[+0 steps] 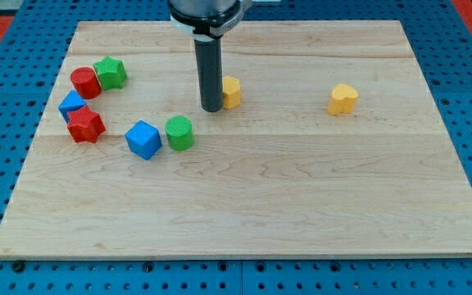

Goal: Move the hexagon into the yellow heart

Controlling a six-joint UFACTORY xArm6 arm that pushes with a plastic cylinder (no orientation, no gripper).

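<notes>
On the wooden board [244, 213], my tip [212, 109], a bare rod holding nothing, touches the left side of the yellow hexagon [233, 92], well apart from the yellow heart [343, 98] toward the view's right.

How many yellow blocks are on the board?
2: the yellow hexagon sits just to the view's right of my tip; the yellow heart is farther toward the view's right. None seem hidden.
</notes>
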